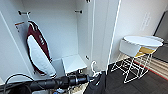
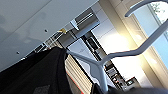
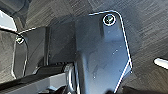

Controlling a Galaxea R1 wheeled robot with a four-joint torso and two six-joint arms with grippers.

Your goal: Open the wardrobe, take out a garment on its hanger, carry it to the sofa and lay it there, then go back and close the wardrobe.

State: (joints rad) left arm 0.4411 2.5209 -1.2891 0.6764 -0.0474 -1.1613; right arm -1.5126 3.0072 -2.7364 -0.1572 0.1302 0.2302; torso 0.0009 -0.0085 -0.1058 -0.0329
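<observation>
The white wardrobe (image 1: 58,30) stands open in front of me, its right door (image 1: 100,32) swung outward. In the head view my left arm reaches in from the left along the lower edge. At its end, my left gripper (image 1: 92,78) holds the thin white hanger (image 1: 93,67) just outside the wardrobe. The black garment (image 1: 97,85) dangles from it. In the left wrist view the hanger (image 2: 110,56) shows large and close, with the black garment (image 2: 37,72) draped beside it. The sofa is not in sight.
A maroon jacket with white sleeves (image 1: 37,50) hangs inside the wardrobe at the left. A low white box (image 1: 73,63) sits on the wardrobe floor. White chairs on wire legs (image 1: 140,47) stand at the right on dark carpet (image 1: 150,85).
</observation>
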